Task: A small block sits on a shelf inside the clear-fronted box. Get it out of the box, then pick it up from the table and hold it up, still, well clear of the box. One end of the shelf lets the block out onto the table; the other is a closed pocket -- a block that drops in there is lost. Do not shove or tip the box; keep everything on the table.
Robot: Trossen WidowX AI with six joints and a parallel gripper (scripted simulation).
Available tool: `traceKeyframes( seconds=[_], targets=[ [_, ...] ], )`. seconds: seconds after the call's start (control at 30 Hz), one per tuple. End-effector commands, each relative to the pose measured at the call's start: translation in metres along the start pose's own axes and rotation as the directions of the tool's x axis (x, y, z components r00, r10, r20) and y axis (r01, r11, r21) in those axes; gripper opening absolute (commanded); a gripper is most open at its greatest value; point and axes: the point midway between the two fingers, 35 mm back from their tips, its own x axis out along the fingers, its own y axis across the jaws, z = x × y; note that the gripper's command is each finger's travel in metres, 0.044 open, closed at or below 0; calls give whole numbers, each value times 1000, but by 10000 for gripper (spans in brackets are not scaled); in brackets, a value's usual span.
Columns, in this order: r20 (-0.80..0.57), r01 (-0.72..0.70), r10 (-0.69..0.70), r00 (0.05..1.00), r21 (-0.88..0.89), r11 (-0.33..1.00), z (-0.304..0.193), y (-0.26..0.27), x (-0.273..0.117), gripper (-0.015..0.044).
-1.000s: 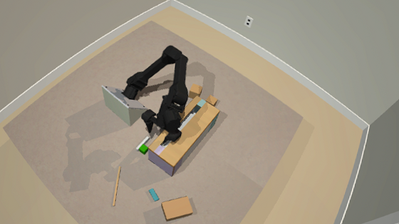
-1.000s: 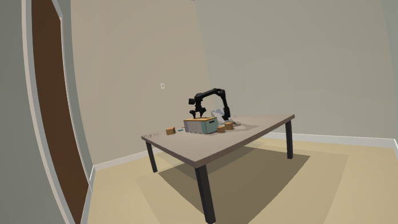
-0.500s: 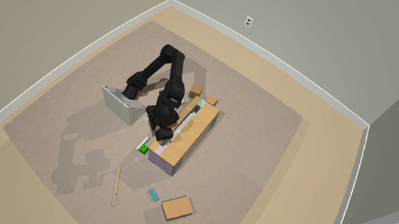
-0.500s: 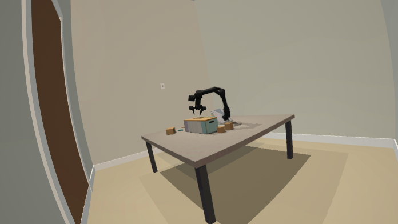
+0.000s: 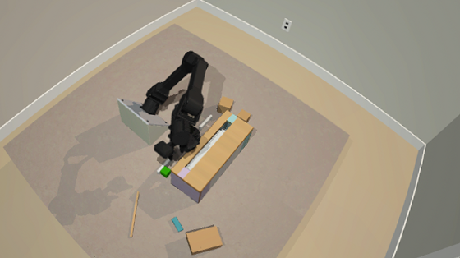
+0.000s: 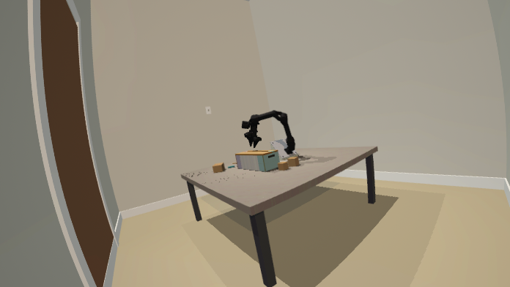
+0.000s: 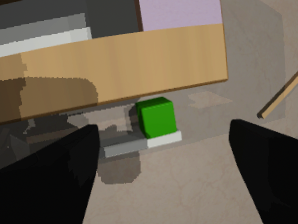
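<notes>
The green block (image 5: pixel 165 171) (image 7: pixel 159 119) is outside the box, low beside its long front side near the lilac end, against a short white strip (image 7: pixel 165 139). The box (image 5: pixel 225 148) (image 6: pixel 269 162) (image 7: pixel 165 60) stands upright, with a wooden top, a long slot, a lilac end and a teal end. My gripper (image 6: pixel 253 146) (image 7: pixel 165 132) is open and empty, pointing down above the height of the box top. In the wrist view the block shows between the two spread fingertips, below them. The exterior view does not show the block.
A thin wooden stick (image 5: pixel 134 215) (image 7: pixel 280 95), a small teal piece (image 5: pixel 177 224) and a flat wooden block (image 5: pixel 203 240) (image 6: pixel 218 168) lie past the lilac end. Two wooden cubes (image 5: pixel 225 104) (image 6: pixel 293 161) stand near the teal end. A pale tilted panel (image 5: pixel 135 121) stands by the arm's base.
</notes>
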Motion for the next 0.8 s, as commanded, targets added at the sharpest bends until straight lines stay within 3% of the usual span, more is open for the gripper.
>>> traceKeyframes(
  seconds=[0.0, 0.2, 0.37, 0.57, 0.77],
  targets=[
    [72, -116, 98, 993, 801, 588, -9, -12, 3, 285],
    [111, -133, 134, 985, 976, 175, -12, -18, 3, 285],
    [142, -109, 160, 977, 975, -196, -15, -23, 2, 285],
    [184, -34, 191, 964, 800, -599, -18, -28, 1, 285],
    [226, 88, 218, 950, 476, -875, -21, -34, 0, 285]
  ],
)
